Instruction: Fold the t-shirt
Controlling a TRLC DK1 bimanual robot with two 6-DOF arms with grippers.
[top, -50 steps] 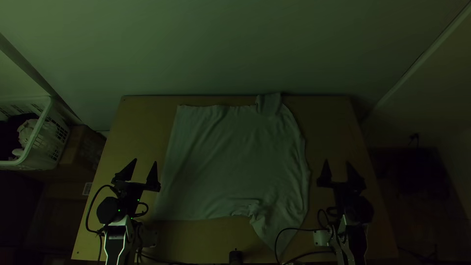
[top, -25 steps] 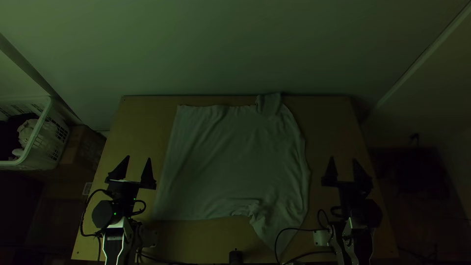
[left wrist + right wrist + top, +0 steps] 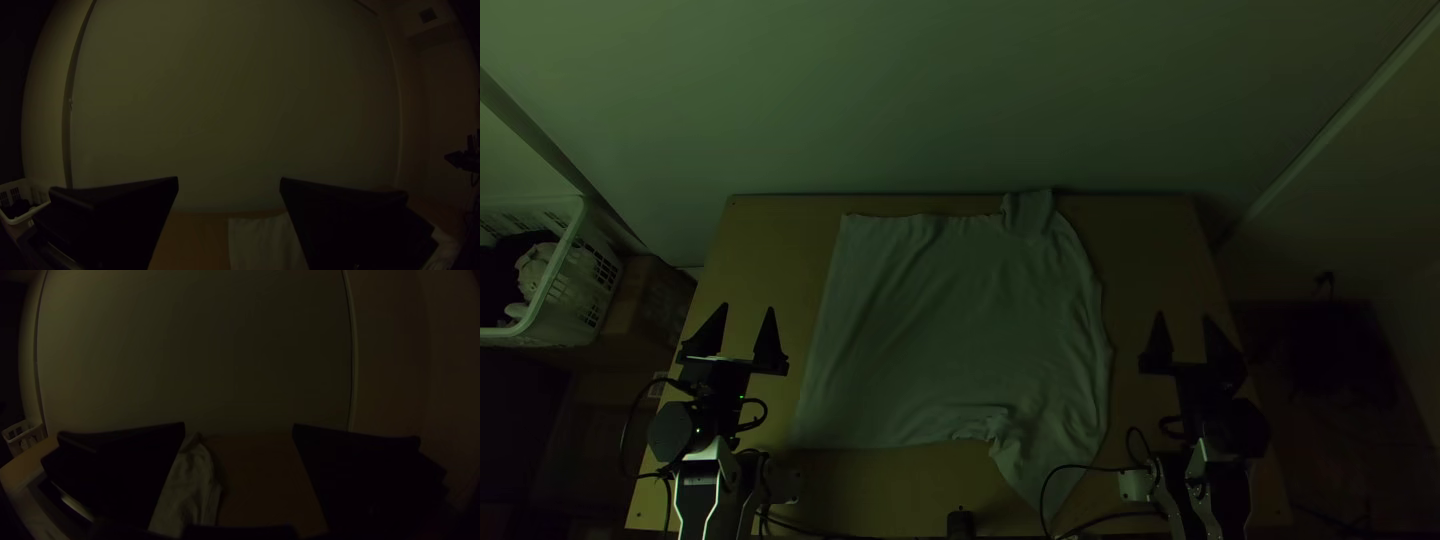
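The pale t-shirt (image 3: 950, 330) lies spread over the middle of the table, with one sleeve sticking out at the far edge and a bunched patch on its near side. My left gripper (image 3: 745, 314) is open to the left of the shirt, apart from it; its fingers also stand wide in the left wrist view (image 3: 229, 182), where part of the t-shirt (image 3: 265, 242) shows. To the shirt's right, my right gripper (image 3: 1182, 322) is open and holds nothing. In the right wrist view, the right gripper (image 3: 239, 427) has the t-shirt's edge (image 3: 192, 490) beyond its fingers.
The wooden table (image 3: 770, 225) has bare strips on both sides of the shirt. A white basket (image 3: 565, 270) with clothes stands off the table's left side, beside a cardboard box (image 3: 650, 305). A small black object (image 3: 961, 524) sits at the near edge, and cables run by both arms.
The left gripper has moved left and slightly farther up the table. My right gripper has shifted to the right and a little up. The t-shirt lies as before.
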